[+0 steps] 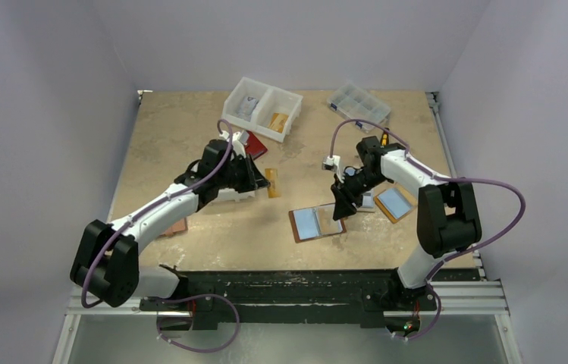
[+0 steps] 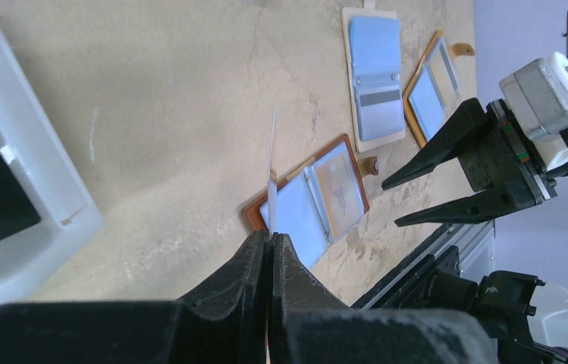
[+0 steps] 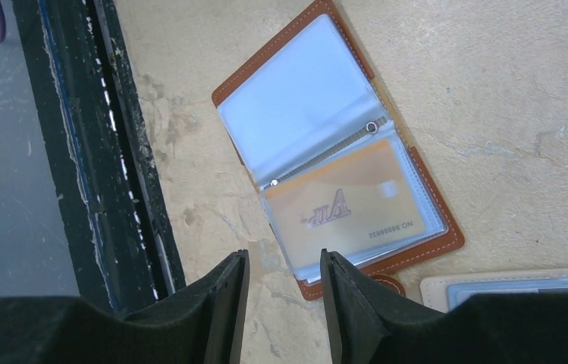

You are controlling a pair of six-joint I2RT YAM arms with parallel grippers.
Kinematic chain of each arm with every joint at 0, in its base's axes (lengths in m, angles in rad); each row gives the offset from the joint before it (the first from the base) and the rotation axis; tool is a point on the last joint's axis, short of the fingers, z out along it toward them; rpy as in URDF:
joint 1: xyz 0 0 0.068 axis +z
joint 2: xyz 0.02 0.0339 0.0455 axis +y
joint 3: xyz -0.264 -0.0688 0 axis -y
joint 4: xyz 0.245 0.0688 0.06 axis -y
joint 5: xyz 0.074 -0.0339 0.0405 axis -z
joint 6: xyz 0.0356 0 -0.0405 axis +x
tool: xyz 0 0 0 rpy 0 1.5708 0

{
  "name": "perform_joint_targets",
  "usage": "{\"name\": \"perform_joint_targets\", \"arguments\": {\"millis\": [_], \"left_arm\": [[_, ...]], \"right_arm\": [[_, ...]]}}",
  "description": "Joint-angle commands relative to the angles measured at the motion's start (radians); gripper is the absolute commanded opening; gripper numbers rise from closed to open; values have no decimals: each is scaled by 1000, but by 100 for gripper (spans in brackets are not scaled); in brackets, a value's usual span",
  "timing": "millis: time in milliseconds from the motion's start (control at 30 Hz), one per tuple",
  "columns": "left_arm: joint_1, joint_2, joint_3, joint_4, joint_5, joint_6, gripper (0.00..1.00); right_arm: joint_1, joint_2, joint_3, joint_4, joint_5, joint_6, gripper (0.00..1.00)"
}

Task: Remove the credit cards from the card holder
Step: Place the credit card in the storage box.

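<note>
Wallet [image 3: 516, 292] lies just beside open card holder [image 3: 334, 152].

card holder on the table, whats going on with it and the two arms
The brown card holder lies open on the table. The left hand is shut on a thin card, seen edge-on. The right hand hovers open above the holder, where an orange card sits in a clear sleeve.
</note>
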Motion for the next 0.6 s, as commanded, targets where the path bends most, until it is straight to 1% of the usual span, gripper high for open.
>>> {"name": "perform_joint_targets", "arguments": {"millis": [0, 133, 233, 300, 567], "left_arm": [[44, -46, 72, -76, 27, 90, 0], [85, -36, 105, -85, 45, 129, 0], [115, 10, 166, -104, 60, 180, 0], [132, 59, 227, -132, 65, 223, 0], [179, 334, 549, -230, 68, 357, 0]], "right_arm": [[-17, -30, -8, -17, -61, -41, 47], [-22, -41, -14, -16, -66, -43, 47], [-25, -45, -17, -14, -68, -43, 47], [-28, -48, -19, -13, -70, -43, 47], [-42, -69, -25, -8, -70, -40, 48]]}}
